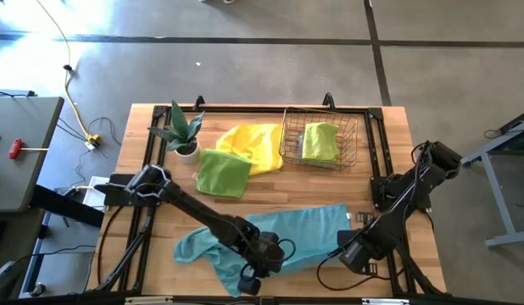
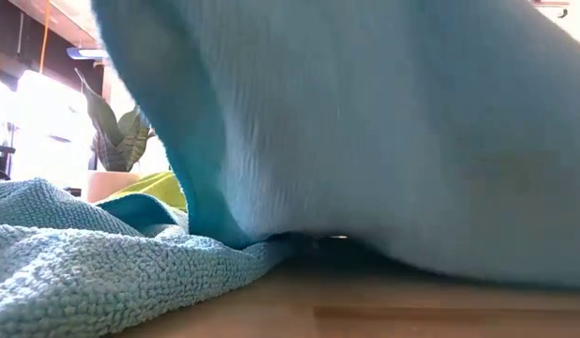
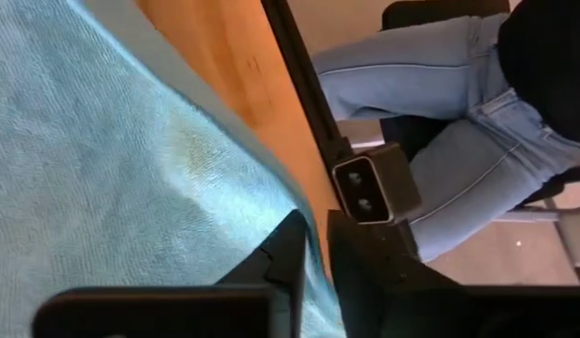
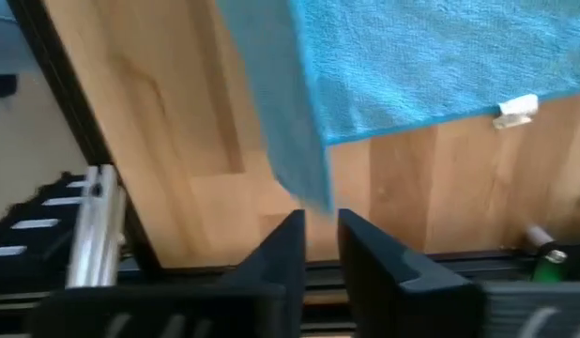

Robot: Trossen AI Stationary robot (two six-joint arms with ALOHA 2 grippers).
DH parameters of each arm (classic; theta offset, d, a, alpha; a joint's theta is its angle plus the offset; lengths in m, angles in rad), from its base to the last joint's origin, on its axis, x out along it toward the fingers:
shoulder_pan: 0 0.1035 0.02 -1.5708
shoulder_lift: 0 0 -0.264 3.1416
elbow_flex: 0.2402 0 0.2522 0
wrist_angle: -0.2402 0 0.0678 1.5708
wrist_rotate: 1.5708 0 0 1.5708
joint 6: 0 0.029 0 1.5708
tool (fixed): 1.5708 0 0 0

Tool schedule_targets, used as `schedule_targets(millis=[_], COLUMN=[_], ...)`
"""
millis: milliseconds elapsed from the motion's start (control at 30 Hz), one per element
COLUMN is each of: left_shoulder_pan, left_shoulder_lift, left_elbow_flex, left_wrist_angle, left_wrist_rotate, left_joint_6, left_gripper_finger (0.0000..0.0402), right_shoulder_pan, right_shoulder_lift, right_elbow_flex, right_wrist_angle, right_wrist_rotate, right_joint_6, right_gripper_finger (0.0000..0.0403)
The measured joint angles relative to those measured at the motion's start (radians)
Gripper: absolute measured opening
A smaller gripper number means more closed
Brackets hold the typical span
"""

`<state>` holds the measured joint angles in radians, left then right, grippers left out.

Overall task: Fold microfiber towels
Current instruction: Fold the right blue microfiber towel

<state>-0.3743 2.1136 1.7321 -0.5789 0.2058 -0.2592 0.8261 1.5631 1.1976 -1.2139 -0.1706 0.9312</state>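
A teal blue towel (image 1: 287,233) lies spread along the table's near side; one bunched end (image 1: 194,246) rests on the wood at the left. My left gripper (image 1: 249,280) is at its near edge (image 3: 299,211), fingers slightly apart, with teal cloth showing in the gap. My right gripper (image 1: 351,258) points down at the towel's near right corner, and wood shows through its narrow gap. A loose strip of the towel (image 4: 295,141) ends just in front of its fingertips (image 4: 320,218). Yellow (image 1: 249,144) and lime green (image 1: 224,174) towels lie farther back. My left gripper has the teal towel's near edge (image 3: 313,282) in the narrow gap between its fingers, slanting down from the table's left. I cannot tell whether the fingers touch the cloth. My right gripper stands just short of the strip's end (image 4: 313,202); I cannot tell whether it touches it.
A wire basket (image 1: 351,127) holding a green towel (image 1: 321,142) stands at the far right, a potted plant (image 1: 184,131) at the far left. A small camera (image 3: 370,188) sits on the near table edge, and a seated person in jeans (image 3: 440,113) is beyond it.
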Motion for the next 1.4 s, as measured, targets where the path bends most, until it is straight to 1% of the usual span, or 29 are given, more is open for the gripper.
schedule_targets(millis=[100, 167, 233, 300, 333, 367, 500, 567, 600, 700, 833, 1000, 1100, 1233, 1400], left_shoulder_pan=[-0.014, -0.022, -0.029, -0.030, -0.030, -0.026, -0.009, -0.009, -0.013, -0.031, -0.048, -0.060, -0.064, -0.066, -0.066], left_shoulder_lift=[0.000, 0.000, 0.000, 0.000, 0.000, 0.000, -0.002, -0.002, -0.002, -0.002, -0.002, -0.002, -0.002, -0.004, -0.004], left_elbow_flex=[0.000, 0.000, 0.000, 0.000, 0.000, 0.002, 0.006, 0.006, 0.006, 0.006, 0.006, 0.006, 0.004, -0.054, -0.196], left_wrist_angle=[0.000, 0.000, 0.000, -0.006, -0.018, -0.040, -0.152, -0.216, -0.246, -0.328, -0.403, -0.468, -0.510, -0.506, -0.500], left_wrist_rotate=[0.004, 0.026, 0.057, 0.066, 0.069, 0.067, 0.048, 0.033, 0.024, -0.003, -0.029, -0.130, -0.166, -0.219, -0.234], left_joint_6=[-0.026, -0.027, -0.040, -0.064, -0.079, -0.095, -0.123, -0.122, -0.117, -0.101, -0.097, -0.104, -0.107, -0.129, -0.189], left_gripper_finger=[0.0068, 0.0084, 0.0099, 0.0111, 0.0115, 0.0119, 0.0121, 0.0118, 0.0116, 0.0110, 0.0102, 0.0095, 0.0094, 0.0094, 0.0094], right_shoulder_pan=[0.000, -0.001, 0.000, 0.000, 0.000, 0.000, -0.001, -0.006, -0.009, -0.022, -0.049, -0.086, -0.112, -0.132, -0.132], right_shoulder_lift=[0.000, 0.000, 0.000, 0.000, 0.000, 0.000, 0.000, 0.000, 0.000, 0.000, 0.001, 0.001, -0.004, -0.008, -0.012], right_elbow_flex=[0.000, 0.000, 0.000, 0.000, 0.000, 0.000, -0.013, -0.042, -0.064, -0.151, -0.273, -0.398, -0.472, -0.516, -0.515], right_wrist_angle=[0.022, 0.031, 0.030, 0.030, 0.030, 0.030, 0.033, 0.040, 0.059, 0.168, 0.349, 0.545, 0.654, 0.667, 0.627], right_wrist_rotate=[-0.017, -0.046, -0.074, -0.066, -0.038, 0.017, 0.305, 0.388, 0.406, 0.404, 0.371, 0.353, 0.316, 0.296, 0.303], right_joint_6=[0.011, 0.011, 0.011, 0.003, -0.010, -0.018, -0.002, 0.011, 0.011, 0.002, -0.030, -0.077, -0.101, -0.103, -0.151], right_gripper_finger=[0.0097, 0.0116, 0.0128, 0.0133, 0.0134, 0.0135, 0.0134, 0.0134, 0.0134, 0.0134, 0.0134, 0.0134, 0.0134, 0.0134, 0.0134])
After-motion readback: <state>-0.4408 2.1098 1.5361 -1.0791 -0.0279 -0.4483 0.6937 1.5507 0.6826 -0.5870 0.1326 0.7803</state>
